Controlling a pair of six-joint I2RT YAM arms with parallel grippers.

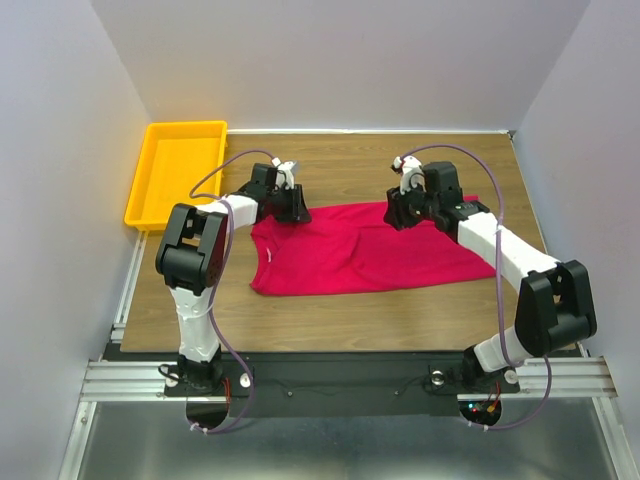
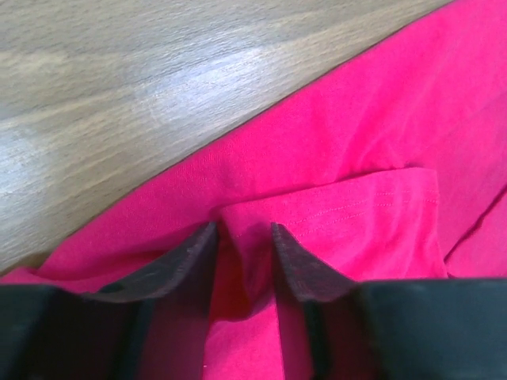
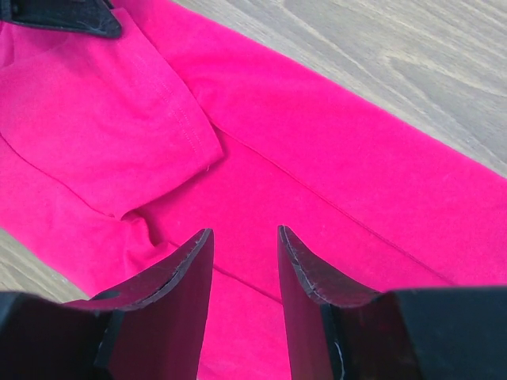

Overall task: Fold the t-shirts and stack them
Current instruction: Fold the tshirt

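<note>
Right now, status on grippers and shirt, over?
Right gripper open above the shirt. Left gripper straddles a raised fold, grip unclear. Shirt flat on table. Tray apart, far left.

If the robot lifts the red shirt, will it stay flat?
Probably not: the t-shirt lies wrinkled and folded, so it would likely droop. It looks thin, so probably light. Pushed, it may bunch, as between the left fingers.

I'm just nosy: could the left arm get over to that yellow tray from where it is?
Probably yes. The left claw is down on the red t-shirt, and only bare table lies between it and the yellow tray.
</note>
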